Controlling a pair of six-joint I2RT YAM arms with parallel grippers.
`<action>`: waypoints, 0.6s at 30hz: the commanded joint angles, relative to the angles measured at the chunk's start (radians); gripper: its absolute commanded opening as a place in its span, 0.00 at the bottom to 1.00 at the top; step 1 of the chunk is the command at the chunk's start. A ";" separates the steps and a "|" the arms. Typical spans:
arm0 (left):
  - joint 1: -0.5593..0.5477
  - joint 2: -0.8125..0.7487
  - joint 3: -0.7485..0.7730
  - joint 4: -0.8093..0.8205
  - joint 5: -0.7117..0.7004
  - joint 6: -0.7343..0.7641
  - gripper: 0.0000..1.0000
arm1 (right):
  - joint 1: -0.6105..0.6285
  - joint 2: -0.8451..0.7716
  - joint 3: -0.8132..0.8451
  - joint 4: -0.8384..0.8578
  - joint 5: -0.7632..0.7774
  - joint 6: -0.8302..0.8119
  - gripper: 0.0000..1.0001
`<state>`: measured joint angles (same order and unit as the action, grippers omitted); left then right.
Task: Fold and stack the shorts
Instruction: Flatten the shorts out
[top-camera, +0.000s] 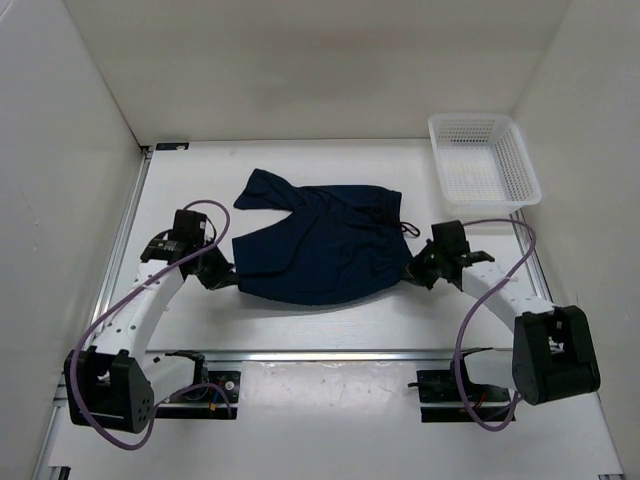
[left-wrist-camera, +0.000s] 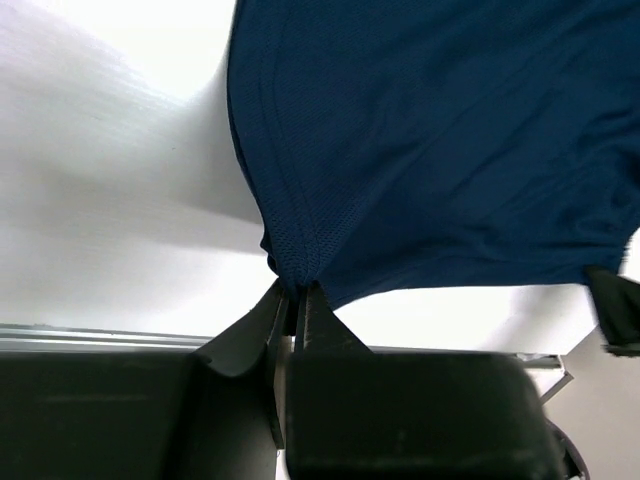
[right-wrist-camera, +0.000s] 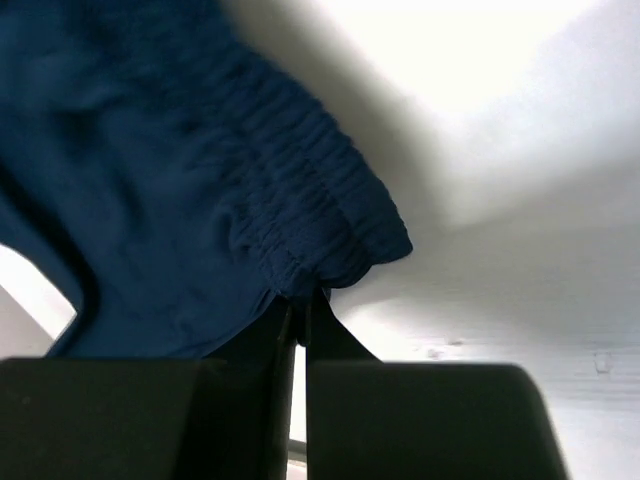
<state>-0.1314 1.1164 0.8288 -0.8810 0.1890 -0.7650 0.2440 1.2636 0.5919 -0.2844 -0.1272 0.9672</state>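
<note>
The dark navy shorts (top-camera: 320, 245) lie spread in the middle of the white table, one leg reaching to the back left. My left gripper (top-camera: 228, 277) is shut on the near left hem corner; in the left wrist view the fabric (left-wrist-camera: 420, 140) bunches between the fingertips of the left gripper (left-wrist-camera: 294, 296). My right gripper (top-camera: 412, 268) is shut on the near right end of the waistband; the right wrist view shows the gathered elastic (right-wrist-camera: 310, 200) pinched at the right gripper (right-wrist-camera: 300, 300). The near edge hangs slightly raised between the two grippers.
A white plastic mesh basket (top-camera: 484, 158) stands at the back right corner of the table. White walls enclose the left, back and right sides. A metal rail (top-camera: 330, 353) runs along the near edge by the arm bases.
</note>
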 joint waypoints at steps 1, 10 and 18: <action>-0.002 -0.046 0.162 -0.062 -0.075 0.039 0.11 | 0.006 -0.087 0.176 -0.053 0.086 -0.117 0.00; 0.018 -0.033 0.896 -0.317 -0.209 0.133 0.11 | 0.015 -0.139 0.741 -0.447 0.038 -0.470 0.00; 0.018 -0.148 1.233 -0.364 -0.253 0.164 0.11 | 0.015 -0.274 1.106 -0.621 -0.083 -0.581 0.00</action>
<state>-0.1200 1.0004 1.9709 -1.1774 0.0006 -0.6346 0.2623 1.0557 1.5864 -0.7959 -0.1642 0.4789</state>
